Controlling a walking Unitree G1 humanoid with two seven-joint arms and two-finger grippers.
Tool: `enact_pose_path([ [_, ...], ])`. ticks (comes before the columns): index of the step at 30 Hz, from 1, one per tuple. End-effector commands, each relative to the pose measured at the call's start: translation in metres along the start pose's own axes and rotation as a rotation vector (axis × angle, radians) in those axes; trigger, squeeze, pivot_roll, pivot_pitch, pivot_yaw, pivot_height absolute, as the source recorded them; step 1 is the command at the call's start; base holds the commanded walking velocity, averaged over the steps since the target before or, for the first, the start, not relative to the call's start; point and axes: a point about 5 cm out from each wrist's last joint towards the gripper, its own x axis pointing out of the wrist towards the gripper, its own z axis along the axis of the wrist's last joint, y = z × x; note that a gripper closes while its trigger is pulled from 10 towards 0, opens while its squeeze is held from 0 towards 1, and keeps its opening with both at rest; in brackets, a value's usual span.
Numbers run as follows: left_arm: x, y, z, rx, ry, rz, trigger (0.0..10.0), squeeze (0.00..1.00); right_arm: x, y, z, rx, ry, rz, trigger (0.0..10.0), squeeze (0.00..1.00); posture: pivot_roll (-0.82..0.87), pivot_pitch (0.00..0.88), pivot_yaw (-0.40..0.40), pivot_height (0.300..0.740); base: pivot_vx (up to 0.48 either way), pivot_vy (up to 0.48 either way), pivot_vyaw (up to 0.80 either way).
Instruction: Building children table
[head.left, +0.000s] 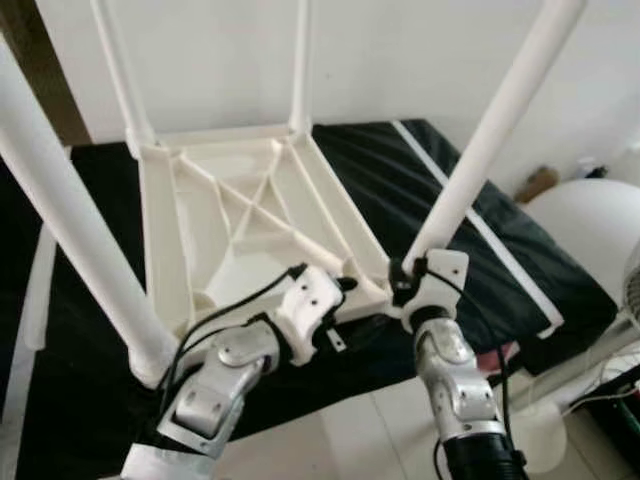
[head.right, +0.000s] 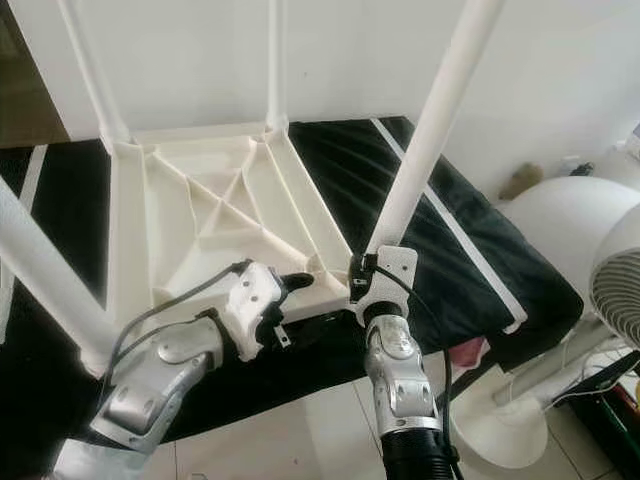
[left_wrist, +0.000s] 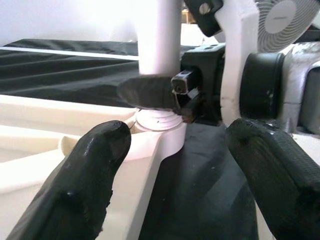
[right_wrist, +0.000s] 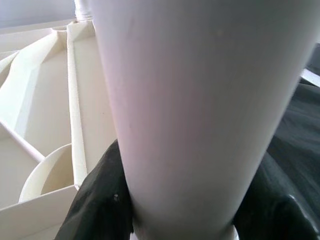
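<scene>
Left eye view: the upturned tabletop (head.left: 200, 230) lies on the black cloth (head.left: 450, 220) while the right gripper (head.left: 405, 285) clamps a leg (head.left: 490, 130) at its corner socket, likely screwing it in, and the left gripper (head.left: 345, 290) waits spread beside it.

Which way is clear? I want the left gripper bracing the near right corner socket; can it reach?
Probably yes. The left gripper is open beside that corner socket, nothing between them. The right gripper clamps the table leg just above, so room is tight.

Table (head.left: 250, 215) – smooth white plastic; cloth (head.left: 420, 190) – matt black
</scene>
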Motion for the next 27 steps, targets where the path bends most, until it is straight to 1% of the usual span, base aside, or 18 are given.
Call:
enact_pose_path([
  [1,0.001,-0.004,0.001,0.012,-0.010,0.002,10.0,0.00,-0.010,0.003,-0.023,0.077,0.107,-0.017,10.0,0.00,-0.02,0.031,-0.055,0.740,0.000,0.000,0.00],
  [5,0.002,-0.004,0.001,0.018,-0.011,-0.003,10.0,0.00,-0.010,0.003,-0.022,0.068,0.103,-0.008,10.0,0.00,-0.02,0.026,-0.055,0.740,0.000,0.000,0.00],
  [7,0.003,0.000,0.002,0.028,-0.012,0.003,10.0,0.00,-0.010,0.002,-0.020,0.058,0.097,-0.029,10.0,0.00,-0.02,0.023,-0.055,0.740,0.000,0.000,0.00],
  [10,0.002,0.000,0.002,0.008,-0.012,-0.013,10.0,0.00,-0.009,0.002,-0.018,0.033,0.078,-0.023,10.0,0.00,-0.02,0.020,-0.055,0.740,0.000,0.000,0.00],
  [13,0.002,-0.004,0.002,-0.017,-0.021,-0.042,10.0,0.00,-0.009,0.003,-0.017,0.054,0.074,-0.009,10.0,0.00,-0.02,0.019,-0.059,0.740,0.000,0.000,0.00],
  [14,0.002,-0.005,0.003,-0.019,-0.024,-0.049,10.0,0.00,-0.009,0.004,-0.016,0.072,0.064,0.005,10.0,1.00,-0.02,0.017,-0.062,0.740,0.000,0.000,0.00],
  [18,0.003,-0.006,0.004,-0.026,-0.033,-0.051,10.0,0.00,-0.012,0.008,-0.014,0.086,0.047,0.040,10.0,1.00,-0.02,0.016,-0.061,0.740,0.000,0.000,0.00],
  [21,0.004,-0.005,0.005,-0.029,-0.032,-0.024,10.0,0.00,-0.014,0.010,-0.011,0.089,0.029,0.069,10.0,1.00,-0.02,0.017,-0.064,0.740,0.000,0.000,0.00],
  [22,0.005,-0.004,0.005,-0.015,-0.030,-0.007,10.0,0.00,-0.014,0.010,-0.010,0.089,0.018,0.073,10.0,1.00,-0.02,0.016,-0.063,0.740,0.000,0.000,0.00],
  [27,0.004,-0.004,0.007,-0.009,-0.034,0.012,10.0,0.00,-0.016,0.004,-0.006,0.099,-0.004,0.084,10.0,1.00,-0.02,0.016,-0.062,0.740,0.000,0.000,0.00],
])
